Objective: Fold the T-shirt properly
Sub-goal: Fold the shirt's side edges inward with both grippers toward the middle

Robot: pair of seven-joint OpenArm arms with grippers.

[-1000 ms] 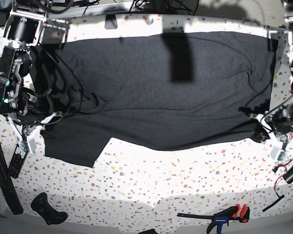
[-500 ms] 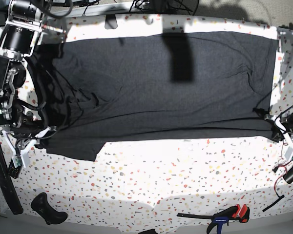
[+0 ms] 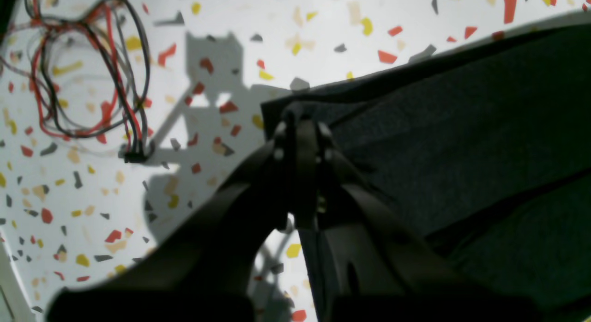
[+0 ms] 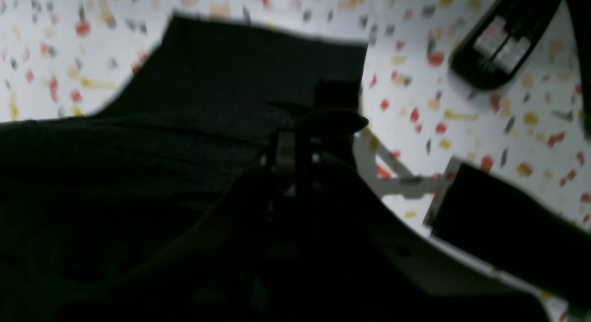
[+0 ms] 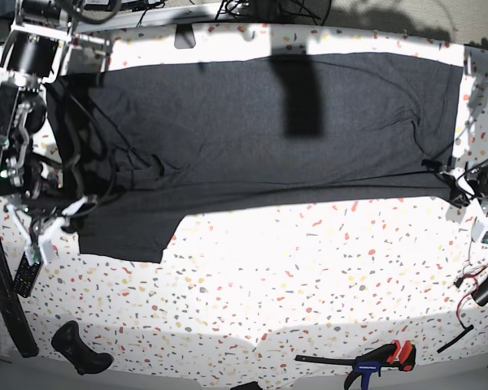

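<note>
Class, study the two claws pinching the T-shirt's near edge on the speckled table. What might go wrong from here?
1. The left claw grips only the very corner of the T-shirt, so the fabric may slip out.
2. The loose red and black wires lie close beside that claw and might snag.
3. The sleeve hangs slack near the right claw, so the fold may come out uneven.

A charcoal-black T-shirt [image 5: 260,130] lies on a white table [image 5: 293,284] speckled red, yellow, grey.
</note>
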